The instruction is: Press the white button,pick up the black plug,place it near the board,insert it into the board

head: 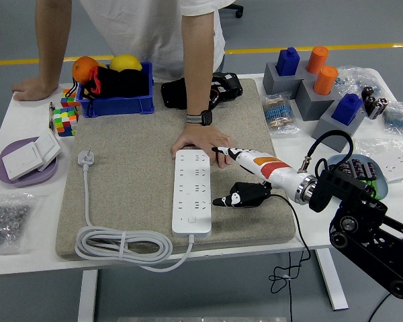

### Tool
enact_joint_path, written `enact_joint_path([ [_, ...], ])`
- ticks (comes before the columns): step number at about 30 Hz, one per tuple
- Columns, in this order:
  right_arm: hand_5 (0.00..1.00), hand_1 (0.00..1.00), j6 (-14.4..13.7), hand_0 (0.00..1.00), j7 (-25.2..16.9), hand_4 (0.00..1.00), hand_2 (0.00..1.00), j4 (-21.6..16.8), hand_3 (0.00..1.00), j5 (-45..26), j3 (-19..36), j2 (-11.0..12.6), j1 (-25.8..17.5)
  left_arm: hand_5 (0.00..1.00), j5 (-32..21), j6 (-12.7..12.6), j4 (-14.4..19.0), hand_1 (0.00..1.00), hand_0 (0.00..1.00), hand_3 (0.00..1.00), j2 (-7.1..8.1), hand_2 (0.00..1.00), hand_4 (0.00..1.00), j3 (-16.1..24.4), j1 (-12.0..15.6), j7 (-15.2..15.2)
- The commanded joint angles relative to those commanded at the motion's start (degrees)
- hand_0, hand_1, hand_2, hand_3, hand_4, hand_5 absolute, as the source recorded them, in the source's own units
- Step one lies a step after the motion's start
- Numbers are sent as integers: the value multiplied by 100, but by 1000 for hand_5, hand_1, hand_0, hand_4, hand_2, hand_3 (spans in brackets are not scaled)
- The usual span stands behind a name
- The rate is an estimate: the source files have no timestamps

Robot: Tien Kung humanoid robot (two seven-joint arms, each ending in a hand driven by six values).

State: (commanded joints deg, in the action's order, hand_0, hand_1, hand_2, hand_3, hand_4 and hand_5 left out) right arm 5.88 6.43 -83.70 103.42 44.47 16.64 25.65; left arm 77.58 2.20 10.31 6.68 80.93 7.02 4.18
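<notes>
Right hand [240, 181] just right of white power strip [192, 192] on tan mat [134, 168], clear of it; thumb and index spread wide, other fingers curled, holding nothing. Left hand not visible. Black plug: on mat right of strip, by right hand; white plug [84, 158] at mat's left edge, cord coiled at front. Person's hand [200, 140] presses strip's far end; other hand [28, 88] flat on counter [27, 251]. Blue bin [114, 104]: 1. Gray blocks [319, 94]: 4 pegs, 2 blue, 2 orange.
</notes>
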Motion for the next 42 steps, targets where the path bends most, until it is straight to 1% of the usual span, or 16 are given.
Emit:
enact_joint_path([
  [3, 473, 929, 91, 938, -12, 998, 933, 29, 978, 21, 76, 67, -48, 527, 13, 4, 0, 782, 810, 786, 4, 735, 588, -6, 9, 8],
  [5, 473, 929, 97, 938, -48, 998, 933, 41, 978, 29, 118, 117, -93, 527, 4, 2, 0, 782, 810, 786, 16, 735, 588, -28, 11, 4],
  [6, 280, 844, 94, 869, -59, 998, 818, 47, 884, 23, 129, 132, -109, 527, 1, 1, 0, 782, 810, 786, 20, 735, 588, -34, 11, 2],
  [11, 280, 844, 83, 869, -94, 998, 818, 107, 884, 3, 177, 199, -196, 527, -33, 0, 0, 782, 810, 786, 38, 735, 588, -96, 23, -8],
  [12, 266, 821, 57, 851, -122, 998, 802, 121, 799, -10, 192, 209, -219, 529, -40, 2, 0, 782, 810, 786, 40, 735, 588, -116, 30, -8],
  [17, 266, 821, 6, 851, -153, 998, 802, 172, 799, -1, 234, 221, -243, 529, -98, 6, 0, 782, 810, 786, 51, 735, 588, -208, 20, -21],
  [18, 227, 798, 3, 825, -152, 998, 794, 179, 667, 2, 237, 224, -245, 527, -107, 7, 0, 782, 810, 786, 54, 735, 588, -224, 20, -23],
  [23, 227, 798, -78, 825, -211, 998, 794, 237, 667, -5, 279, 251, -266, 527, -117, 7, 0, 782, 810, 786, 71, 735, 588, -263, 11, -26],
  [24, 200, 785, -85, 809, -212, 990, 786, 251, 558, 9, 286, 253, -268, 527, -117, 8, 0, 782, 810, 786, 73, 735, 588, -267, 10, -26],
  [29, 200, 785, -85, 809, -231, 990, 786, 333, 558, 34, 294, 258, -284, 527, -120, 13, 0, 782, 810, 786, 86, 735, 588, -300, 23, -21],
  [30, 203, 792, -94, 808, -242, 975, 784, 347, 450, 30, 288, 258, -292, 527, -131, 13, 0, 782, 810, 786, 90, 735, 588, -317, 25, -23],
  [35, 203, 792, -113, 808, -273, 975, 784, 400, 450, 16, 243, 247, -321, 527, -197, 13, 0, 782, 810, 786, 107, 735, 588, -406, 41, -43],
  [36, 214, 793, -120, 806, -283, 964, 783, 406, 410, 4, 234, 245, -323, 527, -212, 12, 0, 782, 810, 786, 108, 735, 588, -421, 47, -48],
  [41, 214, 793, -165, 806, -340, 964, 783, 448, 410, -51, 167, 224, -313, 527, -260, 14, 0, 782, 810, 786, 105, 735, 588, -463, 63, -60],
  [42, 201, 794, -179, 804, -357, 954, 782, 460, 413, -71, 144, 221, -313, 528, -281, 17, 0, 782, 810, 786, 106, 735, 588, -489, 66, -62],
])
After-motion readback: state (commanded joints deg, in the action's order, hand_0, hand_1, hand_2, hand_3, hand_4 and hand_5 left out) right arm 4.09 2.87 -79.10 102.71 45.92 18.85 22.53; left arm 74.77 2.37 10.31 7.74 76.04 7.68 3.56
